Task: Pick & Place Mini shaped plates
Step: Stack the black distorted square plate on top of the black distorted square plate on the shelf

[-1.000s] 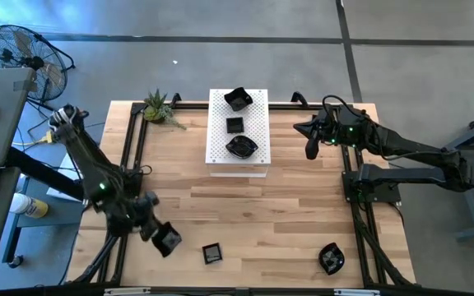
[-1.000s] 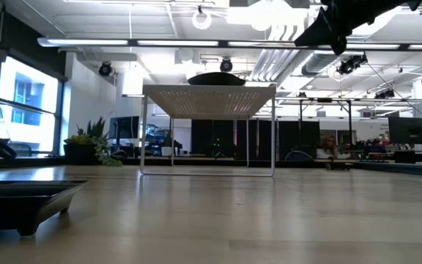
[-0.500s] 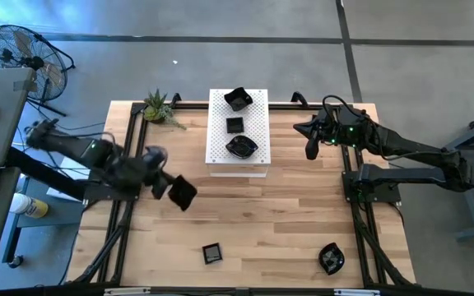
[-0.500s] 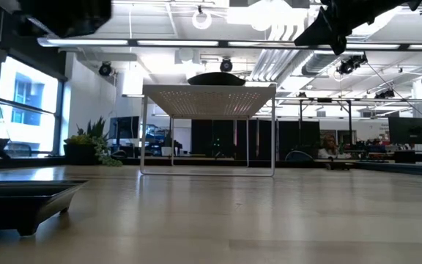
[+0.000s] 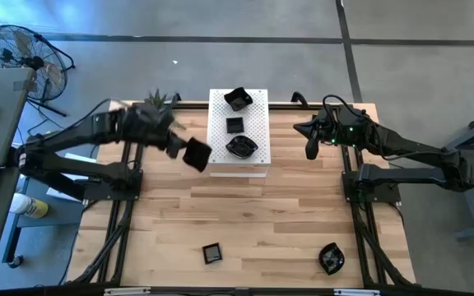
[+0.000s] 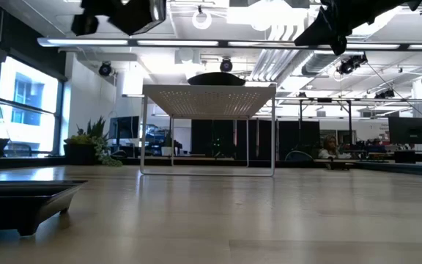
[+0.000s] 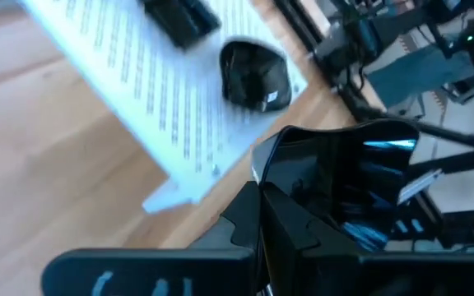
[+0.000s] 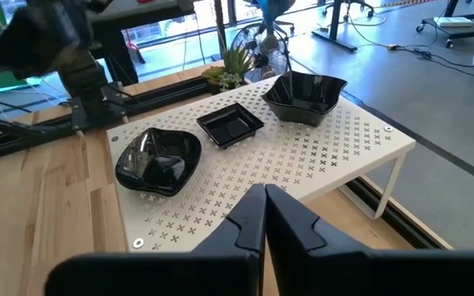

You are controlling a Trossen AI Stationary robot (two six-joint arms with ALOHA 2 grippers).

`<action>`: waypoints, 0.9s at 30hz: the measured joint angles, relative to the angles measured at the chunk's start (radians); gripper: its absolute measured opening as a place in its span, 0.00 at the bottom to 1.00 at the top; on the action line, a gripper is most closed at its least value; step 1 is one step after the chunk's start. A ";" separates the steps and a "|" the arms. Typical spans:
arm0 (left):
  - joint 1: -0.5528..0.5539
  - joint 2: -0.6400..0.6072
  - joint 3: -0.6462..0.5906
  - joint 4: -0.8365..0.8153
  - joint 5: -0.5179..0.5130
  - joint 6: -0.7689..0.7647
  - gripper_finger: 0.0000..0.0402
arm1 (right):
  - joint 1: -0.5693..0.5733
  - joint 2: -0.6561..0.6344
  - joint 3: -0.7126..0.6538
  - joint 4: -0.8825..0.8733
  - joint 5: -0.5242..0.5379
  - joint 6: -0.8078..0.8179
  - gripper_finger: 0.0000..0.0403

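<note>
1. Your left gripper (image 5: 186, 150) has its fingers clamped on a small black dish (image 5: 196, 154), up in the air just off the left edge of the white board (image 5: 239, 166). In the left wrist view the dish (image 7: 344, 185) sits right at the fingertips, so the hold looks fine. Don't squeeze or fiddle.
2. The board already carries three dishes in a row down the middle: the far one (image 5: 237, 99), the little square one (image 5: 234, 125) and the wavy one (image 5: 241, 147). I'd aim for the matching dish at the far end, clear of that wavy one.
3. Come over level, lower slowly, and let go only once the dish sits flat.
4. Your right gripper (image 5: 311, 150) hangs off the board's right side, fingers closed on nothing. Leave it parked.
5. Two more dishes wait on the table's near edge, one in the middle (image 5: 212, 253) and one to the right (image 5: 331, 258).
</note>
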 joint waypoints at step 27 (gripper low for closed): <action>0.525 0.693 0.765 -0.212 0.446 0.491 0.00 | 0.000 0.000 0.000 -0.006 -0.039 0.052 0.01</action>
